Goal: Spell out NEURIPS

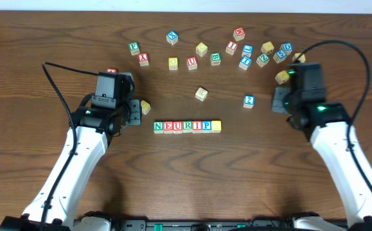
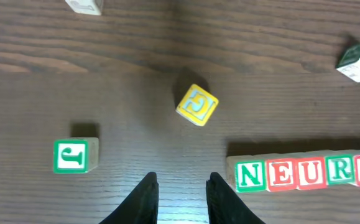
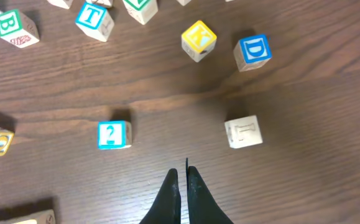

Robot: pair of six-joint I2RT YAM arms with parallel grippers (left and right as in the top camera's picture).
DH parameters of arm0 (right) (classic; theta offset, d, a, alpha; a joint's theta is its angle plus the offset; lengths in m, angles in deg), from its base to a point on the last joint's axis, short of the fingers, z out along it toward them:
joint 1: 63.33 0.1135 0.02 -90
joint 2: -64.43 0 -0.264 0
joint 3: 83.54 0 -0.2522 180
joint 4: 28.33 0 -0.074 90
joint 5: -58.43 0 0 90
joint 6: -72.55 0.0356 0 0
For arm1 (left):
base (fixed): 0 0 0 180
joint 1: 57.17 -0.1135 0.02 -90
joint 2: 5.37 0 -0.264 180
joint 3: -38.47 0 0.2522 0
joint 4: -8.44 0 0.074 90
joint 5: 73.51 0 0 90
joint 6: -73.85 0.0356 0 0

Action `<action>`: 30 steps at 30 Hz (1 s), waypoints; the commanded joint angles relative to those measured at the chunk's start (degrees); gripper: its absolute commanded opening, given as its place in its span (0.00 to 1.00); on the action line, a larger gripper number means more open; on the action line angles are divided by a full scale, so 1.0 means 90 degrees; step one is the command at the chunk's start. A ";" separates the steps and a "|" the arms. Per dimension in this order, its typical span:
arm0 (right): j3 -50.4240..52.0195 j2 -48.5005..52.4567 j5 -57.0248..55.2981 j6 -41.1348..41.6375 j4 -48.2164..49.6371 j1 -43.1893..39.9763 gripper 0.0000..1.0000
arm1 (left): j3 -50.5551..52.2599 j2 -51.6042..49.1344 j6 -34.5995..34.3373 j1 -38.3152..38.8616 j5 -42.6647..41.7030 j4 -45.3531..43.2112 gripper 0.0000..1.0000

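Note:
Seven wooden cubes stand touching in a row at mid-table: green N (image 1: 158, 126), red E (image 1: 168, 126), red U (image 1: 177, 126), green R (image 1: 187, 126), red I (image 1: 196, 126), blue P (image 1: 206, 126) and a yellow-faced cube (image 1: 216, 126). The left wrist view shows the row's N (image 2: 250, 176), E (image 2: 281, 174), U (image 2: 310, 172) and R (image 2: 339, 170) at its right edge. My left gripper (image 2: 183, 180) hovers left of the row, jaws apart with bare table between them. Far right of the row, my right gripper (image 3: 183, 169) is shut and holds nothing.
A yellow G cube (image 2: 197, 104) lies tilted just ahead of the left gripper, a green cube (image 2: 75, 155) to its left. A blue question-mark cube (image 3: 113, 135) and a pale cube (image 3: 243, 132) flank the right gripper. Several loose letter cubes (image 1: 237, 48) are scattered along the far side.

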 commanded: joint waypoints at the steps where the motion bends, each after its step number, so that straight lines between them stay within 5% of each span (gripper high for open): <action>1: -0.0066 -0.0063 0.1392 -0.0804 0.0015 -0.0588 0.01 | -0.0323 0.0090 0.0172 -0.0022 0.0418 -0.0005 0.26; 6: -0.0066 -0.0282 0.1608 -0.1124 -0.0085 -0.0816 0.02 | -0.0554 0.0090 0.0294 -0.0022 0.0474 -0.0007 0.40; 8: -0.0066 -0.0403 0.1605 -0.1137 -0.0090 -0.0816 0.08 | -0.0648 0.0090 0.0294 -0.0022 0.0471 -0.0007 0.58; 10: -0.0066 -0.0551 0.1605 -0.1134 -0.0085 -0.0816 0.19 | -0.0697 0.0090 0.0291 -0.0022 0.0471 -0.0007 0.63; 12: -0.0066 -0.0695 0.1605 -0.1134 -0.0085 -0.0816 0.41 | -0.0697 0.0090 0.0291 -0.0022 0.0471 -0.0007 0.84; 14: -0.0066 -0.0806 0.1603 -0.1132 -0.0083 -0.0816 0.78 | -0.0697 0.0090 0.0289 -0.0019 0.0471 -0.0007 0.99; 16: -0.0066 -0.0857 0.1603 -0.1134 -0.0083 -0.0816 0.99 | -0.0697 0.0090 0.0291 -0.0019 0.0471 -0.0010 0.98; 30: -0.0066 -0.0855 0.1605 -0.1129 -0.0136 -0.0816 0.99 | -0.0695 0.0090 0.0287 -0.0019 0.0466 -0.0005 0.98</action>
